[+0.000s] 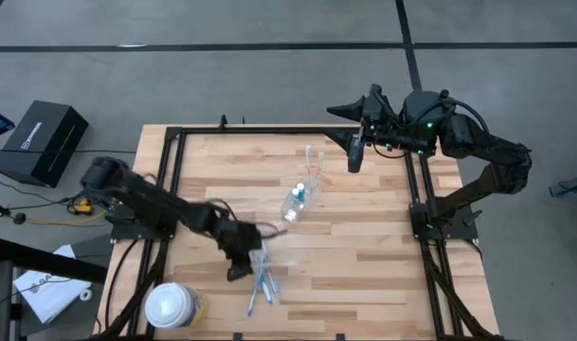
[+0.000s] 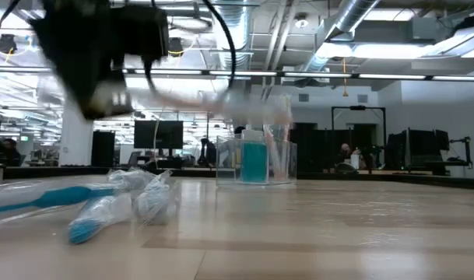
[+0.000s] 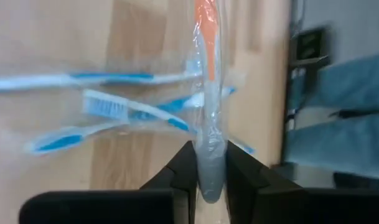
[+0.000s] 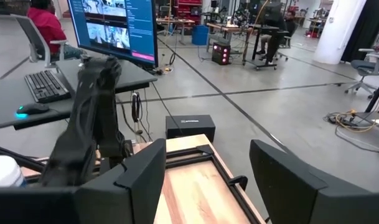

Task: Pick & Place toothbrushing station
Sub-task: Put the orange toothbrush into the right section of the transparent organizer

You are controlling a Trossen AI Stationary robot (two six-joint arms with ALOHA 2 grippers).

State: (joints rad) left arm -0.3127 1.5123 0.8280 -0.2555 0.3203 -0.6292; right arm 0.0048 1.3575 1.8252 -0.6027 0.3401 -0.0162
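Observation:
My left gripper (image 1: 243,254) is over the near middle of the table, shut on a clear-wrapped orange and white toothbrush (image 3: 208,93). Several wrapped blue and white toothbrushes (image 1: 262,284) lie flat on the wood below it; they also show in the left wrist view (image 3: 108,109) and the low view (image 2: 104,204). The clear plastic cup (image 1: 302,196) sits mid-table with a blue tube (image 2: 254,159) and a toothbrush in it. My right gripper (image 1: 354,144) is open and empty, raised at the far right. My left gripper pinches the wrapped toothbrush between its two fingers at its pale end (image 3: 209,163). The rest of the brush sticks out ahead of the fingers, its orange part (image 3: 206,37) farthest out. It is lifted clear of the brushes on the table.
A large round white-topped yellowish container (image 1: 170,306) stands at the near left corner. A black frame (image 1: 269,130) borders the wooden top. A black box (image 1: 42,142) sits on the floor to the left. A person sits at a desk beyond the table (image 4: 43,28).

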